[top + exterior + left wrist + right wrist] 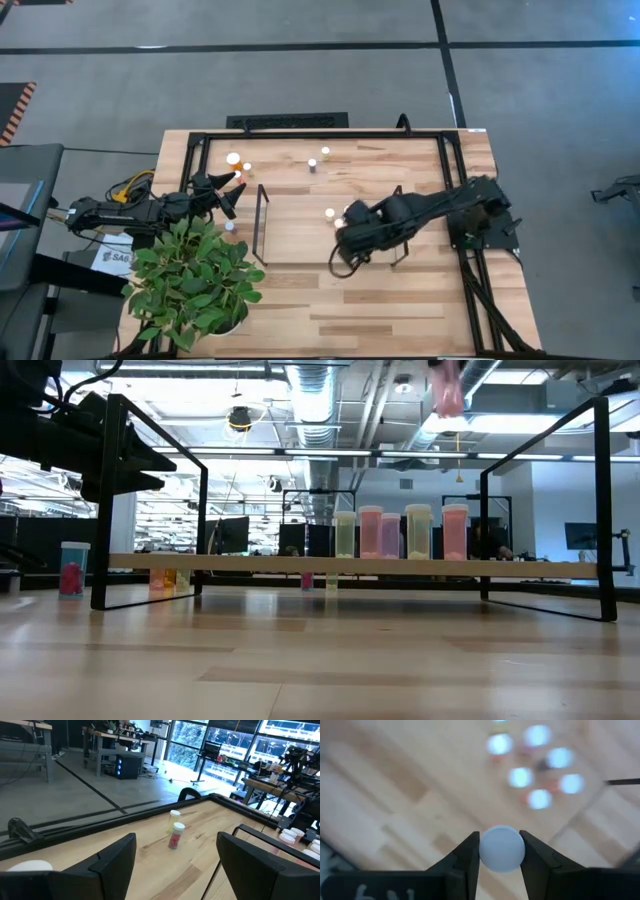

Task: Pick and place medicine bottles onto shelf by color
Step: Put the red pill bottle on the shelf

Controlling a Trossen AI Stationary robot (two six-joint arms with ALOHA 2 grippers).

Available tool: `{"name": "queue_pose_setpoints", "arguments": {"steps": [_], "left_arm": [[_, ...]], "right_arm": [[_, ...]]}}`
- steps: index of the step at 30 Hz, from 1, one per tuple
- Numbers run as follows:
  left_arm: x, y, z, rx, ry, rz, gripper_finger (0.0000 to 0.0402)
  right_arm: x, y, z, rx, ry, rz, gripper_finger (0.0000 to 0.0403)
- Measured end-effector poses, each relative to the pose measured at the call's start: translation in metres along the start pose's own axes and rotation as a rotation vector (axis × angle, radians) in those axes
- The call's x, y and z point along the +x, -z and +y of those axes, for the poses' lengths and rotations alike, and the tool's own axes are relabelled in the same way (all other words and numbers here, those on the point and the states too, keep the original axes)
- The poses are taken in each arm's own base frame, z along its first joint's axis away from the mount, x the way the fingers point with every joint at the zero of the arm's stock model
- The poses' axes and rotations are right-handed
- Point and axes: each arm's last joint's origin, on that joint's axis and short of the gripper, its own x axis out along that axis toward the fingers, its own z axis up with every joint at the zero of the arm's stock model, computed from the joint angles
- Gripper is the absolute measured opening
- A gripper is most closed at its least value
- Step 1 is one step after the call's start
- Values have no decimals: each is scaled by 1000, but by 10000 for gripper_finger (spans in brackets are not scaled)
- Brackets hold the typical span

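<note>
Right claw [501, 851] pinching round ribbed white cap [502, 848]; left claw [175, 865] wide above light-wood table [200, 865].

You see two arms, one per side of the worktop [400, 300], and one shelf [250, 563] with two black wire ends. From table height, five bottles [371, 531] stand in a row on that shelf, and one more bottle [73, 568] stands alone at the far left. Another white-capped bottle [502, 848] sits clamped between the right arm's jaws. One potted plant [195, 285] stands on the worktop.
</note>
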Motion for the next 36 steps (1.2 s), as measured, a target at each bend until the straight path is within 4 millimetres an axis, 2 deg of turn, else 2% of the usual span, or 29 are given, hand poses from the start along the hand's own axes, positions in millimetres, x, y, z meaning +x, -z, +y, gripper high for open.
{"name": "queue_pose_setpoints", "arguments": {"steps": [4, 9, 13, 21, 32, 36], "left_arm": [[0, 0, 0, 1, 0, 1, 265], [0, 0, 0, 0, 0, 0, 265], [0, 0, 0, 0, 0, 0, 265], [0, 0, 0, 0, 0, 0, 265], [0, 0, 0, -1, 0, -1, 265], [0, 0, 0, 0, -1, 0, 265]], "right_arm": [[13, 6, -25, 84, 16, -23, 131], [39, 13, -39, 183, -44, -36, 131], [55, 19, -39, 206, -33, -22, 131], [89, 21, -19, 260, 9, -1, 136], [83, 3, -21, 312, -31, -25, 142], [84, 3, -18, 221, -42, -28, 142]]}}
